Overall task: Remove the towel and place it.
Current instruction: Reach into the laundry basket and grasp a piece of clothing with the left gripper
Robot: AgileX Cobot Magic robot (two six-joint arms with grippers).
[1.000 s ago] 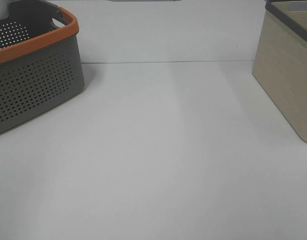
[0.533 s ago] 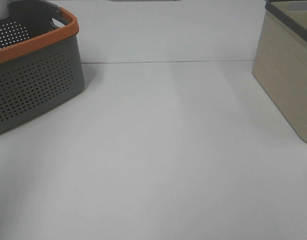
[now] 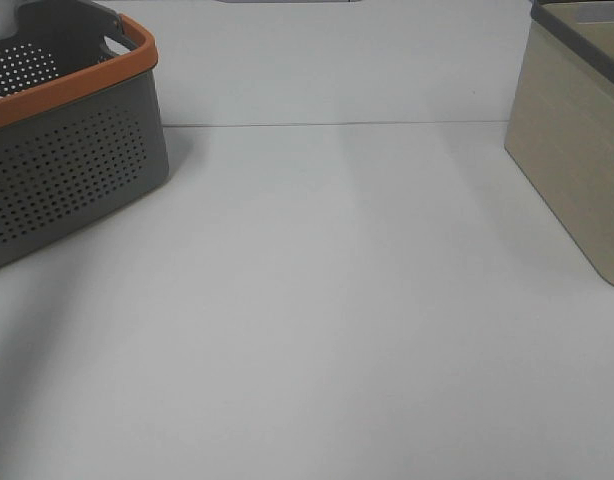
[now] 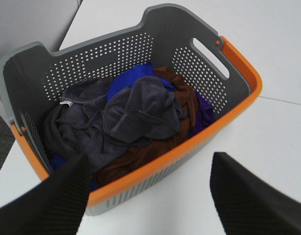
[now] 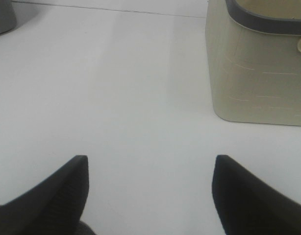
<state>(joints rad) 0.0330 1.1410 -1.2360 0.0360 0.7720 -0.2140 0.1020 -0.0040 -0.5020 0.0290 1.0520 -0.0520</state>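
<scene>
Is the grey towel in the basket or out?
In. The towel lies crumpled on top of other cloths inside the basket; the open left hand is not touching it.

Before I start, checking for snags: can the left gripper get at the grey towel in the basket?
Probably yes: the left gripper is open facing the basket, and the towel lies uncovered atop the other cloths.

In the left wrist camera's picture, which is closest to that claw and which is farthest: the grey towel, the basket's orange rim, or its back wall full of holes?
1. The orange rim: the basket's near edge, right by the left gripper.
2. The grey towel: heaped in the middle of the basket.
3. The back wall: on the far side, beyond the cloths.
</scene>
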